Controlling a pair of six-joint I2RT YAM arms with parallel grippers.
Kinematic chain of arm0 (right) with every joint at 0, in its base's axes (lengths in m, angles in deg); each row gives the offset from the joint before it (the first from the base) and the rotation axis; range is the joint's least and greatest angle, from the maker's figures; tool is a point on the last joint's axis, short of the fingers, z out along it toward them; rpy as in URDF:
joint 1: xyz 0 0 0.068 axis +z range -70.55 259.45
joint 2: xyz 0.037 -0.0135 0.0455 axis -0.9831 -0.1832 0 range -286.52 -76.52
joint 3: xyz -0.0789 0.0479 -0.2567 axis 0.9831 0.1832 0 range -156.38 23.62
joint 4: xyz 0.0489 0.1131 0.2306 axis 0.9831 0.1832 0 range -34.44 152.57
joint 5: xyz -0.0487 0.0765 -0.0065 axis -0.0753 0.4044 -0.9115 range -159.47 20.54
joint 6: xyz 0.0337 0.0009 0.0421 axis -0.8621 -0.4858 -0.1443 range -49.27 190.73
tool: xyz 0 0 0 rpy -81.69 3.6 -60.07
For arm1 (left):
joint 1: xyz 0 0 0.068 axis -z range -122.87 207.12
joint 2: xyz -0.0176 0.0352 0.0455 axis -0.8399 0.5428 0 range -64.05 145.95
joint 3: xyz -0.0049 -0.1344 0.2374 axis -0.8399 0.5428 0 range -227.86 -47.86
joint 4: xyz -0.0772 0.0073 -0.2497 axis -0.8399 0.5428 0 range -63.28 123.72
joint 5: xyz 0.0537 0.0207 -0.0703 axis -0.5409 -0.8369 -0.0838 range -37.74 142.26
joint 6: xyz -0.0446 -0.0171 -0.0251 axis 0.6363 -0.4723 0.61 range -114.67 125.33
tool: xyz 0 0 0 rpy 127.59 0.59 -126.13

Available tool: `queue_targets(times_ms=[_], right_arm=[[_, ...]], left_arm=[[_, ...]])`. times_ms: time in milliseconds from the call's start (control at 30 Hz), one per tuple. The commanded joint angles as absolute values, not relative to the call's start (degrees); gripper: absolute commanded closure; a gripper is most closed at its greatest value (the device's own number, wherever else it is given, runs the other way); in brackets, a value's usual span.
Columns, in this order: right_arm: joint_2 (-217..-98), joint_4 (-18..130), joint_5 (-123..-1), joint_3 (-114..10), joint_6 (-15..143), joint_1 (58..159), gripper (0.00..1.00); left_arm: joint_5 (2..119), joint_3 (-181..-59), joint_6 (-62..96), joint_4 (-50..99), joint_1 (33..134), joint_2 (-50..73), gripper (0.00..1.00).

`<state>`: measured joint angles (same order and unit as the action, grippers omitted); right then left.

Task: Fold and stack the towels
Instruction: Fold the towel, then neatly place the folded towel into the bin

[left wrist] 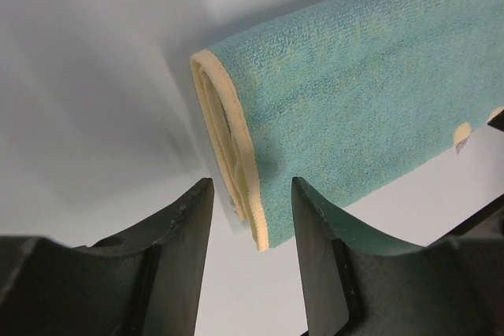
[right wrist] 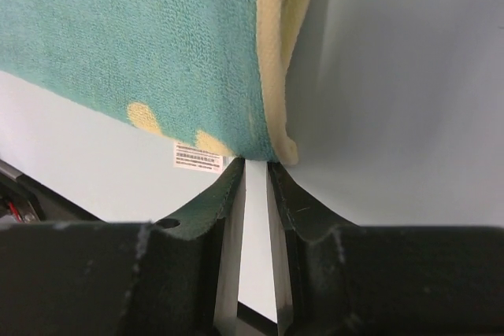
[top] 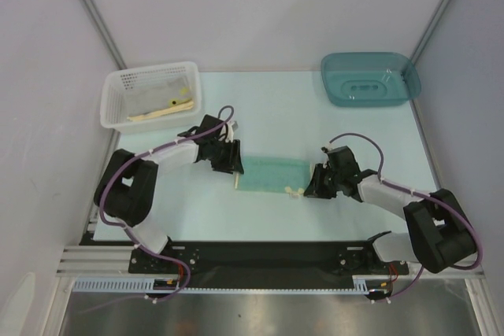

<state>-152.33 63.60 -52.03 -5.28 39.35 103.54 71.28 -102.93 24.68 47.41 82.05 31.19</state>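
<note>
The folded teal-faced towel (top: 272,174) lies at the middle of the worktop (top: 299,116). The left end effector (left wrist: 252,186) stands released at the towel's left end. The right end effector (right wrist: 255,167), nearly clenched, meets its right corner; I cannot tell if it is grasping.

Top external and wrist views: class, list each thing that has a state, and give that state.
teal towel: folded, lying flat on the table.
left gripper: open, towel's end just ahead of its jaws.
right gripper: nearly closed, at the teal towel's corner.
white mesh basket: holds towels.
</note>
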Motion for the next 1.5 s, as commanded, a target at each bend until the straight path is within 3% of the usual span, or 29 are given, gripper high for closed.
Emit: queue_targets(times_ms=[0, 400, 733, 833, 1000, 1233, 1367, 1400, 1433, 1467], right_arm=[[-150.09, 63.64, -54.7, -5.29, 39.88, 103.18, 0.77], [-139.46, 72.0, -53.56, -12.23, 42.34, 102.74, 0.73], [-136.55, 72.35, -53.73, -14.17, 43.04, 103.26, 0.69], [-136.64, 72.18, -54.0, -14.0, 43.04, 103.35, 0.66], [-136.81, 71.03, -53.64, -13.38, 42.87, 103.35, 0.64], [-136.72, 70.51, -53.64, -13.11, 43.22, 103.44, 0.6], [-137.34, 70.42, -53.82, -13.55, 43.31, 103.35, 0.4], [-137.69, 70.42, -53.91, -13.73, 43.22, 103.35, 0.14], [-137.78, 70.68, -53.82, -13.9, 43.31, 103.18, 0.01], [-137.87, 70.77, -53.91, -13.99, 43.31, 103.18, 0.0]], left_arm=[[73.26, -104.64, 23.34, 46.49, 81.21, 31.92, 0.5], [75.64, -103.23, 23.87, 43.95, 81.29, 33.41, 0.46], [74.32, -101.47, 28.35, 40.6, 82.7, 36.31, 0.52], [72.48, -103.05, 29.14, 41.92, 84.28, 37.1, 0.62], [72.12, -106.13, 31.25, 42.71, 86.04, 37.55, 1.0], [65.28, -113.41, 35.73, 49.56, 88.67, 35.7, 1.0], [58.6, -120.53, 36.7, 56.05, 90.78, 36.93, 0.99], [57.72, -121.42, 36.7, 56.77, 90.96, 37.28, 1.0], [56.58, -122.82, 36.79, 57.39, 91.22, 38.07, 1.0], [56.04, -123.53, 36.88, 58.44, 91.23, 38.51, 1.0]])
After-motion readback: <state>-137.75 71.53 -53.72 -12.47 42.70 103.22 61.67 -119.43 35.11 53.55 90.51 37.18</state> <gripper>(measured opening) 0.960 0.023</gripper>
